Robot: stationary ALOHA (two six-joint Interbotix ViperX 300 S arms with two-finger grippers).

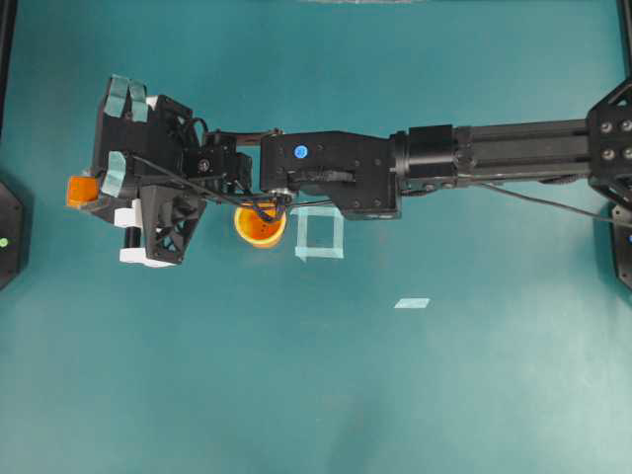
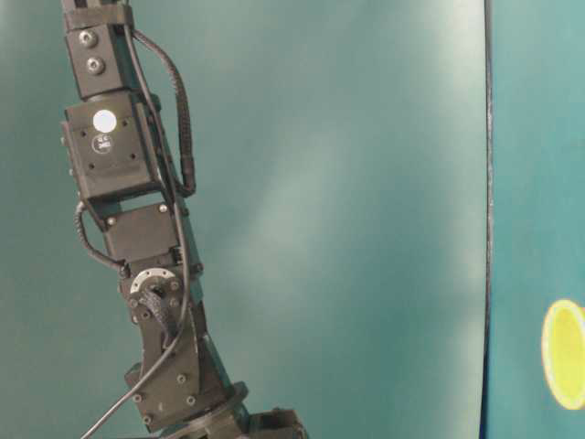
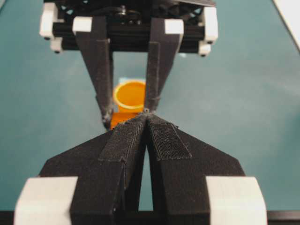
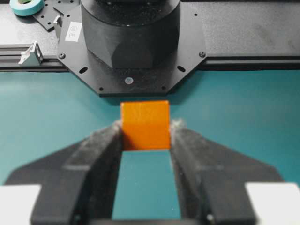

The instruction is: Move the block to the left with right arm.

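Observation:
The block [image 1: 79,190], a small orange cube, is at the far left of the table, with the right gripper [image 1: 94,183] shut on it. The right arm [image 1: 513,148] reaches across from the right. In the right wrist view the block [image 4: 145,122] sits between the two fingertips of the right gripper [image 4: 146,129], both touching its sides. From the left wrist view, the block [image 3: 117,121] peeks out low between the right gripper's fingers [image 3: 99,70]. The left gripper [image 3: 146,115] is shut on nothing, its tips meeting just in front of the block.
A round yellow-orange cup [image 1: 261,225] stands under the right arm's forearm, next to a pale tape square [image 1: 320,235]. A small tape strip [image 1: 412,303] lies further right. The left arm's black base [image 4: 131,42] stands close behind the block. The cup [image 2: 565,352] shows at table level.

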